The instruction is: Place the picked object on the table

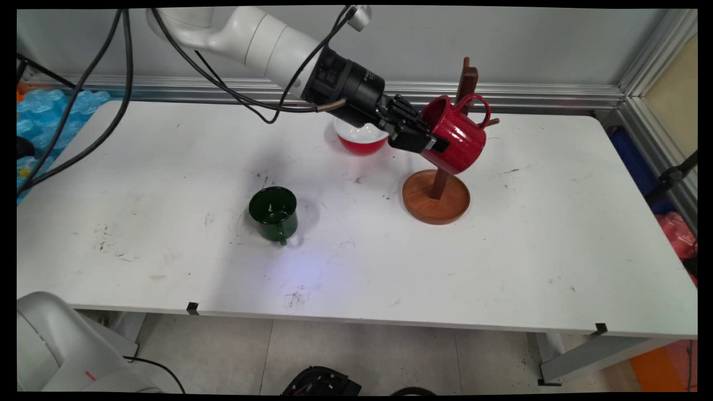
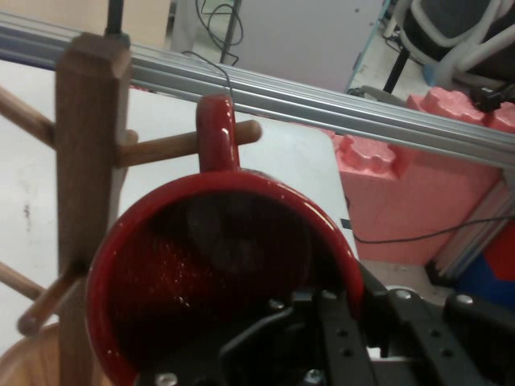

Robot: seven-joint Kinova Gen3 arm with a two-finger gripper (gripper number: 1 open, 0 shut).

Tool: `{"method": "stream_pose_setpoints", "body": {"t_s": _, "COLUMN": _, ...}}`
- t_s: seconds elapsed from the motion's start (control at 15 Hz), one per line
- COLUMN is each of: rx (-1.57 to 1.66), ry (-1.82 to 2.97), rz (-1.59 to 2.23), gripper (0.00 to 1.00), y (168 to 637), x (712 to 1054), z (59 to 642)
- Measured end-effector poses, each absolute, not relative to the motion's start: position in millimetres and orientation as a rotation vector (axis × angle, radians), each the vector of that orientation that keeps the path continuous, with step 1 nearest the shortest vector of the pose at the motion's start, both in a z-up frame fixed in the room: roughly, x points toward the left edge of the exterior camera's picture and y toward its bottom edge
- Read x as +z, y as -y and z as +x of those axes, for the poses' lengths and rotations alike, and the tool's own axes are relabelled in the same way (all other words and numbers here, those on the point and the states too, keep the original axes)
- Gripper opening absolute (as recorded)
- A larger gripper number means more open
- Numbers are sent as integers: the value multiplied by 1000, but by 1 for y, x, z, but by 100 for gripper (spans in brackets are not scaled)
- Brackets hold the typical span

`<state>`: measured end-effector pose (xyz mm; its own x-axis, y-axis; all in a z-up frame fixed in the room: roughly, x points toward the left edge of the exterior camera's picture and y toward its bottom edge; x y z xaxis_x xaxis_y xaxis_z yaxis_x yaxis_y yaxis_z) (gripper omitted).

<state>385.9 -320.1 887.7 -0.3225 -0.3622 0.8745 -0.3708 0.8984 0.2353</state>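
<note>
My gripper (image 1: pixel 430 146) is shut on the rim of a red mug (image 1: pixel 459 139), one finger inside and one outside. I hold the mug tilted in the air against a wooden mug tree (image 1: pixel 467 83) with a round base (image 1: pixel 436 197). In the hand view the red mug (image 2: pixel 217 265) fills the middle, the gripper (image 2: pixel 338 310) clamps its rim at lower right, and its handle (image 2: pixel 217 129) points up. One peg (image 2: pixel 165 147) of the mug tree (image 2: pixel 88 161) crosses the handle and its tip shows on the far side, so it seems to pass through the loop.
A dark green mug (image 1: pixel 273 213) stands on the table (image 1: pixel 557 267) left of centre. A red bowl with a white inside (image 1: pixel 362 139) sits behind the arm's wrist. An aluminium rail (image 1: pixel 529 94) runs along the table's back edge.
</note>
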Motion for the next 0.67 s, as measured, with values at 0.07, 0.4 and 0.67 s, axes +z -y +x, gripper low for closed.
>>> {"method": "stream_pose_setpoints", "body": {"t_s": 0.07, "rx": 5, "ry": 1936, "rz": 534, "gripper": 0, "y": 319, "x": 889, "z": 386}}
{"method": "stream_pose_setpoints", "body": {"t_s": 0.4, "rx": -17, "ry": 1937, "rz": 519, "gripper": 0, "y": 312, "x": 894, "z": 385}}
{"method": "stream_pose_setpoints", "body": {"t_s": 0.67, "rx": -31, "ry": 1940, "rz": 505, "gripper": 0, "y": 306, "x": 897, "z": 386}}
